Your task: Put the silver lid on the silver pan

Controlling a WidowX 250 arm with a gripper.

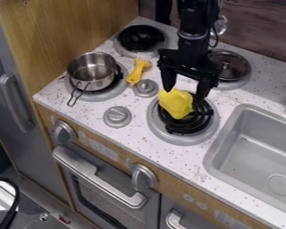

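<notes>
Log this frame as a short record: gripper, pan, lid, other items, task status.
gripper: open, over the front-right burner, fingers apart by the yellow pepper; contact unclear
gripper_position: black gripper
pan: silver pan, uncovered, on the left burner
lid: silver-rimmed lid, on the back-right burner
other_items: yellow pepper on the front-right burner; yellow-handled fork beside the pan
task_status: lid not on pan
</notes>
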